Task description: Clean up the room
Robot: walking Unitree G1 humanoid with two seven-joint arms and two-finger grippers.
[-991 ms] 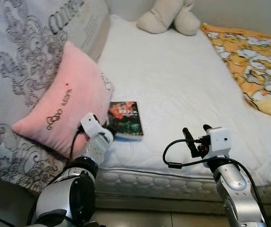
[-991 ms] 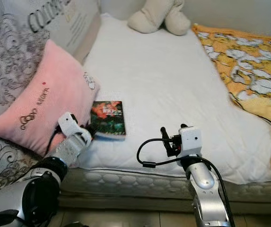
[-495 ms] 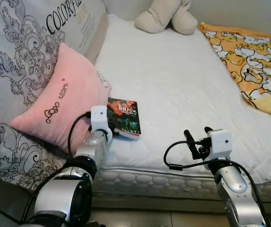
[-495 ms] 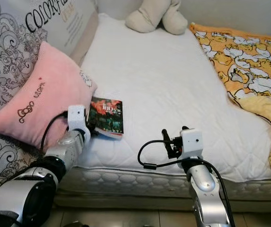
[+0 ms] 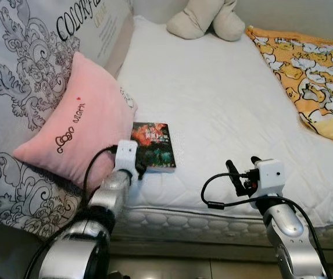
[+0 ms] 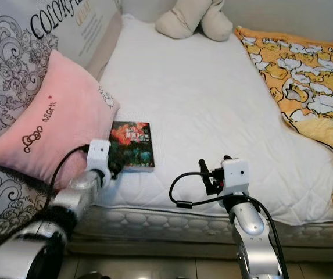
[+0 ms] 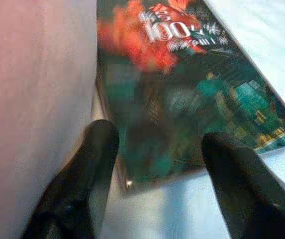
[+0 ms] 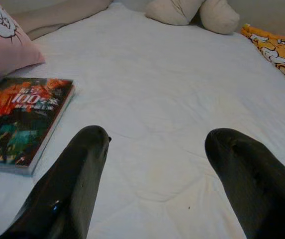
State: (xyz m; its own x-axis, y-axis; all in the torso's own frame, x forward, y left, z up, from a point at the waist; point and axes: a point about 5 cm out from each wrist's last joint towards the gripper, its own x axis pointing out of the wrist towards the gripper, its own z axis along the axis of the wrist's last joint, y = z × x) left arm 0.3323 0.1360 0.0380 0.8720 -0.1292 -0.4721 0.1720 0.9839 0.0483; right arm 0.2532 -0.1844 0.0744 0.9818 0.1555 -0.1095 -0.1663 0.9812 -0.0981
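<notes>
Beyond both sets of black fingers, a white mattress (image 5: 224, 99) is filling most of the scene, its far corners running out of frame. A large grey patterned cushion (image 5: 27, 64) is leaning along the robot's left side, cut off by the edge, with only part of its lettering readable. An orange and white blanket (image 5: 311, 75) is lying over the far right of the bed, also cropped. A pink pillow (image 5: 79, 133) is resting against the grey cushion, just beside the left gripper's outer finger. A beige plush toy (image 5: 204, 20) is sitting at the far end, its upper part cut away. A dark book (image 7: 182, 89) with a red and green cover is lying flat on the mattress, touching the pillow's lower edge; its near corner is sitting between the left gripper's (image 7: 157, 149) spread fingers, which are not clamping it, and the cover print is blurring in the wrist view. The right gripper (image 8: 154, 144) is hovering over bare mattress near the bed's front edge, well apart from the book, its fingers (image 8: 82, 169) spread wide and holding nothing.
</notes>
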